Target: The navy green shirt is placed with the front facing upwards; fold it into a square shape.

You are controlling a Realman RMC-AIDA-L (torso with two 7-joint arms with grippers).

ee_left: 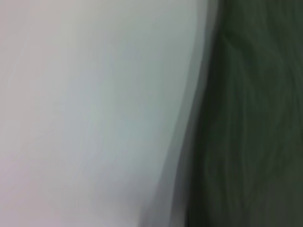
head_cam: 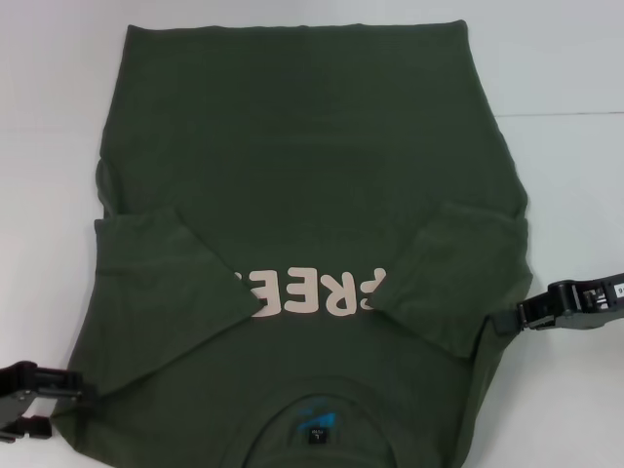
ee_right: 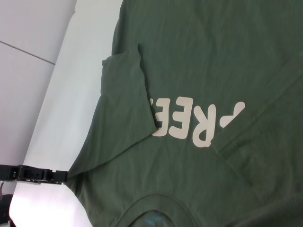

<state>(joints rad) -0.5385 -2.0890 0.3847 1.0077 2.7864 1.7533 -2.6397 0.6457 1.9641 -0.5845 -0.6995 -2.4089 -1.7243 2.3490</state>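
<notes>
The left gripper (head_cam: 44, 395) is sitting at the lower left of the head frame, its black tips touching the shoulder edge of the navy green shirt (head_cam: 312, 156), and the right gripper (head_cam: 531, 314) is reaching in from the right edge to meet the shirt's side by the folded sleeve; the left one is spread and the right one is pinching cloth. The shirt is lying face up across the middle of the frame, collar at the bottom edge, both sleeves (head_cam: 171, 283) folded inward and partly covering the pale lettering (head_cam: 307, 292). It is resting on a white table (head_cam: 565, 185).
</notes>
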